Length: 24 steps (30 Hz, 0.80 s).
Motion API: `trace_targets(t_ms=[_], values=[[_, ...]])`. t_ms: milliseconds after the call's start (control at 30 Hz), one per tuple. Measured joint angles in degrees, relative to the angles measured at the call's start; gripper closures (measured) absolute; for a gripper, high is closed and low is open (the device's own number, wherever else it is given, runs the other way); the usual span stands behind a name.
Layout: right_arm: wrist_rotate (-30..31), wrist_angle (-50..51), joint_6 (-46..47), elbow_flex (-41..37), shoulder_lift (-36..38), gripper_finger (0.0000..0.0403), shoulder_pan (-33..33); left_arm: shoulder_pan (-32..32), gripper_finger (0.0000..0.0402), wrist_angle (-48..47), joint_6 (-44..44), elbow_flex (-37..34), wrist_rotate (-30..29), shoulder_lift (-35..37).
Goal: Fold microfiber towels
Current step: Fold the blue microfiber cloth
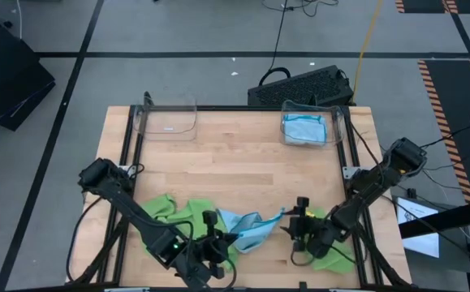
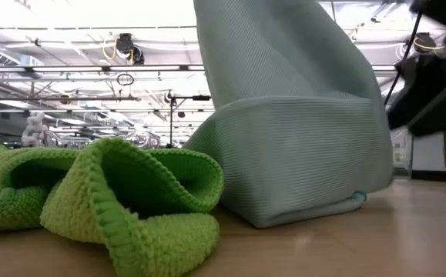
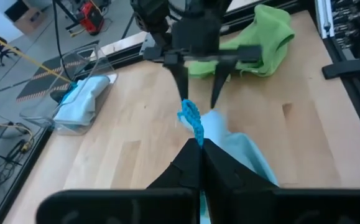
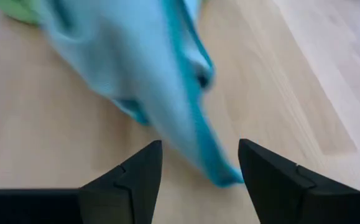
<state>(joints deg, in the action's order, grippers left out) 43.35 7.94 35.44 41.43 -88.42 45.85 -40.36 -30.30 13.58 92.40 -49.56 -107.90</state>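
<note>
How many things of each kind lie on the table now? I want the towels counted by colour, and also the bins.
Light blue towels: 2, one pinched in the left gripper, one folded in a bin
Lime green towels: 2
Clear plastic bins: 2
Total: 6

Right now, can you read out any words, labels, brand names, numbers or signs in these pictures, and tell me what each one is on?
No text can be read in any view.
Light blue towel: no tag or label shows.
Green towel: none shows.
Clear bin: a pale mark inside it, too small to read.
White sheets on the floor right of the table: any print is too small to read.
</note>
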Motion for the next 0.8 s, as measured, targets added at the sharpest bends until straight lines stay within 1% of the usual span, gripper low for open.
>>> trace_targets(t_ms=[67,167,267,333,433,533,667,800], values=[[-1.08,0.06,2.02,-2.11,0.0,0.0205,-1.57,0.07,0.0389,0.04,0.02,0.0,0.0,0.0],[-6.49,-3.18,2.88,-4.94,0.0,0.0211,-3.2,0.12,0.0387,-0.04,0.0,0.0,0.05,0.0],[-10.73,-9.63,0.87,-7.05,0.0,0.0216,-3.48,0.11,0.0396,-0.11,-0.39,0.0,0.04,0.0],[-11.95,-14.74,-2.46,-7.99,0.0,0.0221,-3.48,0.11,0.0396,-0.09,-0.66,0.0,0.08,0.0],[-11.93,-20.83,-7.4,-8.67,0.0,0.0234,-3.5,0.11,0.0387,0.19,-0.81,0.0,0.09,-0.02],[-11.96,-24.15,-10.46,-8.68,0.0,0.0257,-3.5,0.15,0.0385,0.71,-1.33,0.0,0.51,-0.02],[-11.8,-29.33,-13.72,-8.67,0.0,0.0286,-3.53,0.35,0.0396,2.92,-4.27,0.0,4.9,-0.03],[-8.1,-36.37,-17.22,-7.18,0.0,0.0294,-4.1,1.63,0.0387,5.77,-6.13,0.07,9.27,-0.82]])
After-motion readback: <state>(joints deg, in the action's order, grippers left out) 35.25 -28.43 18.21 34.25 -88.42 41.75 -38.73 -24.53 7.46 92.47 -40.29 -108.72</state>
